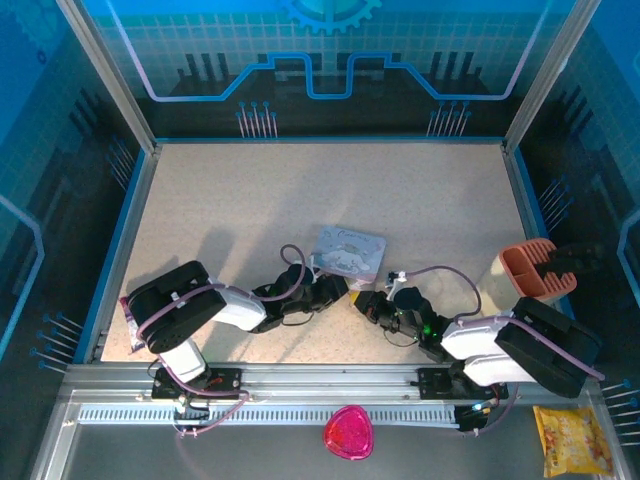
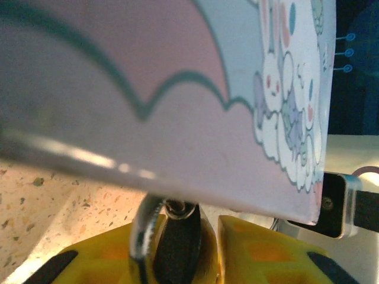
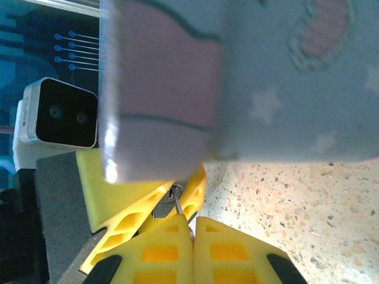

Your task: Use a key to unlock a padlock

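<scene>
Your left gripper (image 2: 190,232) is closing on the little padlock (image 2: 176,247), just under the tin (image 2: 177,77). Your right gripper (image 3: 193,235) pinches the key (image 3: 179,207), with its tip right by the padlock just ahead.

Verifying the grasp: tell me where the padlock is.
In the left wrist view the padlock is between the jaws of the left gripper at the tin's edge, facing the right gripper's key.

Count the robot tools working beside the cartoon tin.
2. The left tool is at the near edge of the tin; the right tool faces it from the right, their tips nearly meeting. No others seem hidden.
</scene>
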You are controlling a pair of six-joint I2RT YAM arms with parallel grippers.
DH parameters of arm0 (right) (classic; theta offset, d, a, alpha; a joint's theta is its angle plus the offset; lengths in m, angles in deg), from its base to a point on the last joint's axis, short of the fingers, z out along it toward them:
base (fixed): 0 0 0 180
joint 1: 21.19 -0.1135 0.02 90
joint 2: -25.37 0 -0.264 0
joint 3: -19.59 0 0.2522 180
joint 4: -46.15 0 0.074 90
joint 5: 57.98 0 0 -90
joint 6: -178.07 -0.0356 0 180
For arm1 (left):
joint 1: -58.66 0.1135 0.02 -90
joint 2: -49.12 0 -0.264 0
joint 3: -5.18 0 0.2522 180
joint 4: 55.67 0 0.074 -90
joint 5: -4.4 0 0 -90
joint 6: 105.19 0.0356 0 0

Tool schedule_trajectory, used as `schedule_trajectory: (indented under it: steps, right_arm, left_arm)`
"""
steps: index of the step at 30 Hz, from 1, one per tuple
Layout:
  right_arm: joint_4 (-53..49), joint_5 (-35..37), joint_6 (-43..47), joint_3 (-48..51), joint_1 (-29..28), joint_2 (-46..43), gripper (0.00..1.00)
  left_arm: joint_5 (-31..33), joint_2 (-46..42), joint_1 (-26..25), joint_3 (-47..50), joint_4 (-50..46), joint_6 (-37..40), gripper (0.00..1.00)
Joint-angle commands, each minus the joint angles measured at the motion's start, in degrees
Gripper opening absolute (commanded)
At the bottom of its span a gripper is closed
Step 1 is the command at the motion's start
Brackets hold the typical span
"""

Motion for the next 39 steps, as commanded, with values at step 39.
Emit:
schedule_trajectory:
  steps: [39]
  right_arm:
    - [30.0, -16.0, -4.5, -2.4, 16.6, 16.7, 0.13]
  left_arm:
    - [2.5, 1.4, -5.7, -1.4, 14.1, -6.2, 0.0]
